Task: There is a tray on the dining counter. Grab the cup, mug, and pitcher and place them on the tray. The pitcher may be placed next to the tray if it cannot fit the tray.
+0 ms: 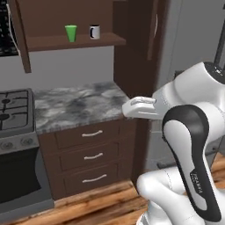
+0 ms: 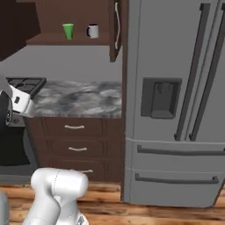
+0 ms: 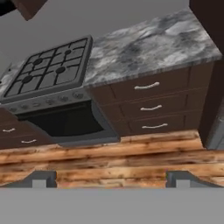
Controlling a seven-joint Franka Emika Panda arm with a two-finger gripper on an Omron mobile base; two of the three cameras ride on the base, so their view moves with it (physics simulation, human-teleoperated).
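The bright green cup (image 1: 70, 33) (image 2: 68, 31) stands upright on a dark wooden wall shelf (image 1: 74, 42). Just to its right on the same shelf is the white mug (image 1: 95, 31) (image 2: 92, 30) with a dark handle. My gripper (image 3: 113, 180) is open with nothing between its fingers. It hangs well below the shelf, in front of the worktop, and looks down at the drawers and the floor. The tray, the dining counter and the pitcher are out of view.
A small marbled worktop (image 1: 79, 105) (image 3: 148, 48) with three drawers (image 1: 92, 156) lies under the shelf. A black stove (image 1: 15, 105) (image 3: 50, 65) stands to its left, a tall dark cabinet and a grey fridge (image 2: 176, 101) to its right. The floor is wood planks.
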